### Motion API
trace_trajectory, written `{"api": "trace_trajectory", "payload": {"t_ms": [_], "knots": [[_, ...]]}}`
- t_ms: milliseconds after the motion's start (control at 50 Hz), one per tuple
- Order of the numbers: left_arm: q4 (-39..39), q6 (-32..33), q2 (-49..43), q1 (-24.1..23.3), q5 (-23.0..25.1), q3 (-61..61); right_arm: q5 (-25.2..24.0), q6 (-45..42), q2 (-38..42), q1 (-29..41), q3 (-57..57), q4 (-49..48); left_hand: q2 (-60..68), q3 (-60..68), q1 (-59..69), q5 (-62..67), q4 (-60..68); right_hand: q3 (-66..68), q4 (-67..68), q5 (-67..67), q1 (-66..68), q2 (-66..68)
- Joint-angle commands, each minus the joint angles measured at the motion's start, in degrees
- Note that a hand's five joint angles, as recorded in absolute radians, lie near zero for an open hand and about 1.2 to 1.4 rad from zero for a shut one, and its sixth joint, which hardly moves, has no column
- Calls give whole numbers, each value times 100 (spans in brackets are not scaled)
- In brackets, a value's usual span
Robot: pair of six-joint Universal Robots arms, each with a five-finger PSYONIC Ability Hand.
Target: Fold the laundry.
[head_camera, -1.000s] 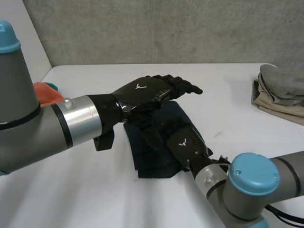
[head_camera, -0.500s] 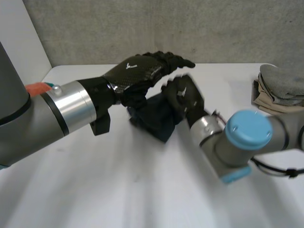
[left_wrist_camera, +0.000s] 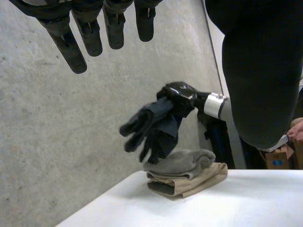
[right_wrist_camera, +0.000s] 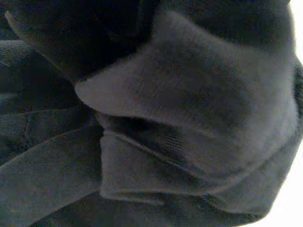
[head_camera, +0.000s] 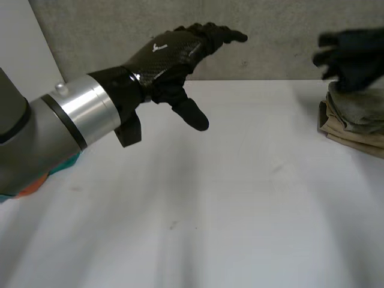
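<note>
Grey concrete wall (head_camera: 270, 36), white table (head_camera: 240, 210)

White table (head_camera: 240, 198) open in the middle, folded pile (head_camera: 354, 126) far right

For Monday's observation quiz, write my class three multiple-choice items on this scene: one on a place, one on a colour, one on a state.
1. Where is the dark cloth? A on the table's middle; B in the right hand above the folded stack; C on the floor.
2. The stack's top garment is: A grey; B red; C white.
3. The left hand is: A open, empty; B shut on cloth; C pressing the table.
Answers: B, it hangs over the stack; A, grey lies on tan; A, straight fingers hold nothing.
</note>
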Motion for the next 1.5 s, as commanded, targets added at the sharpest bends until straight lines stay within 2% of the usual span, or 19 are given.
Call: {"api": "trace_trajectory", "payload": {"t_ms": [20, 100, 220, 280, 360, 560, 640, 700, 720, 740, 800, 900, 1000, 1060, 1140, 1240, 1340, 1460, 1500], "knots": [[205, 21, -267, -119, -13, -204, -1732, 169, 2208, -1011, -1136, -183, -121, 51, 73, -277, -158, 1321, 1150, 1514, 2029, 1338], [241, 21, -390, -172, -39, -240, -2464, 29, 2738, -1292, -1233, -174, -121, 51, 73, -277, -158, 1321, 1150, 1514, 2029, 1338], [232, 47, -416, -207, -57, -196, -2256, -130, 2599, -1478, -1067, -69, -121, 51, 73, -277, -158, 1321, 1150, 1514, 2029, 1338], [232, 82, -372, -207, -57, -126, -1773, -95, 2143, -1469, -646, 54, -121, 51, 73, -277, -158, -5679, -5850, -5486, -4971, -5662], [188, 56, -276, -233, -66, -46, -1306, -34, 1152, -1434, 275, 98, -121, 51, 73, -277, -158, -5679, -5850, -5486, -4971, -5662], [162, 21, 93, -260, -92, -344, -1200, -103, -503, -1803, 1377, 1414, -121, 51, 73, -277, -158, -5679, -5850, -5486, -4971, -5662], [232, 21, 260, -260, -92, -494, -534, -1173, -697, -2119, 1105, 2566, -121, 51, 73, -277, -158, -5679, -5850, -5486, -4971, -5662], [293, 21, 400, -260, -145, -521, 853, -2474, -689, -2207, 561, 3261, -121, 51, 73, -277, -158, -5679, -5850, -5486, -4971, -5662], [302, 21, 436, -251, -180, -512, 1570, -3086, -706, -2181, 281, 3297, -121, 51, 73, -277, -158, -5679, -5850, -5486, -4971, -5662], [311, 12, 462, -251, -232, -495, 1882, -3336, -724, -2146, 148, 3202, -121, 51, 73, -277, -158, -5679, -5850, -5486, -4971, -5662], [373, -84, 594, -233, -609, -267, 2297, -3620, -820, -1823, -99, 2379, -121, 51, 73, -277, -158, -5679, -5850, -5486, -4971, -5662], [268, -278, 744, 56, -1874, 243, 1886, -3146, -1680, -1137, 724, 857, -121, 51, 73, -277, -158, -5679, -5850, -5486, -4971, -5662], [-197, 168, 823, 1011, -3034, 638, 490, -2048, -2814, -275, 2376, -901, -121, 51, 73, -277, -158, -5679, -5850, -5486, -4971, -5662], [-461, 783, 622, 1584, -3177, 736, -556, -1135, -3114, 339, 3343, -1772, -121, 51, 73, -277, -158, -5679, -5850, -5486, -4971, -5662], [-682, 2180, -28, 2253, -3160, 727, -1138, -798, -3264, 1113, 4074, -1626, -121, 51, 73, -277, -158, -5679, -5850, -5486, -4971, -5662], [-358, 3411, -1370, 3017, -3011, 578, -1034, -1044, -3045, 1782, 4347, -283, -121, 51, 73, -277, -158, -5679, -5850, -5486, -4971, -5662], [99, 3817, -2585, 3413, -2808, 621, -201, -1832, -2413, 2274, 4277, 1439, -121, 51, 73, -277, -158, -5679, -5850, -5486, -4971, -5662], [645, 4310, -3781, 3686, -3045, 1104, 30, -2476, -2007, 2380, 4409, 1434, -72, 101, 123, -228, -108, -5679, -5850, -5486, -4971, -5662], [724, 4363, -3905, 3704, -3142, 1228, 30, -2565, -1937, 2363, 4453, 1320, 1706, 1879, 1901, 1550, 1670, -5679, -5850, -5486, -4971, -5662]]}}
